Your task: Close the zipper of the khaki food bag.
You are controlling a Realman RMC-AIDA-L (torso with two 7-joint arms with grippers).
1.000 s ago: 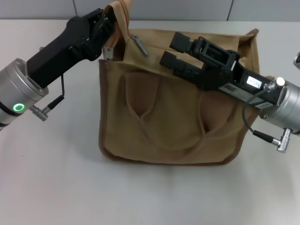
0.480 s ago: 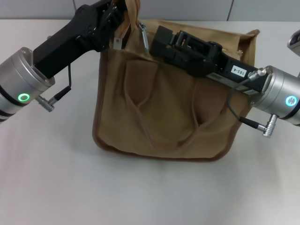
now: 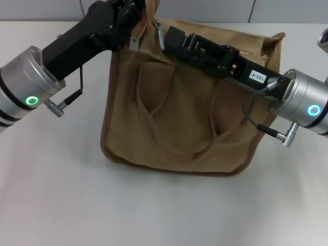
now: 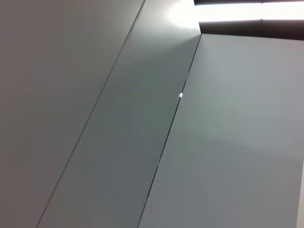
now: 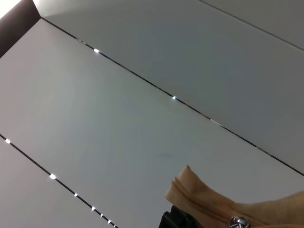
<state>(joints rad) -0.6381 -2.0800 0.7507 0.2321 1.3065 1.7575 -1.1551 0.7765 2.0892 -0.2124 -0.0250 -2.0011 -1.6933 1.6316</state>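
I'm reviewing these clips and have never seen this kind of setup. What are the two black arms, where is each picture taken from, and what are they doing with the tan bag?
It is a two-armed robot. The head view looks down from its head onto a white table. The khaki food bag stands there. The left gripper pinches the bag's top corner by a handle. The right gripper reaches across the bag's top to the zipper pull. The two wrist views come from cameras on the arms; they show mostly wall panels, and the right wrist view shows a bag edge.
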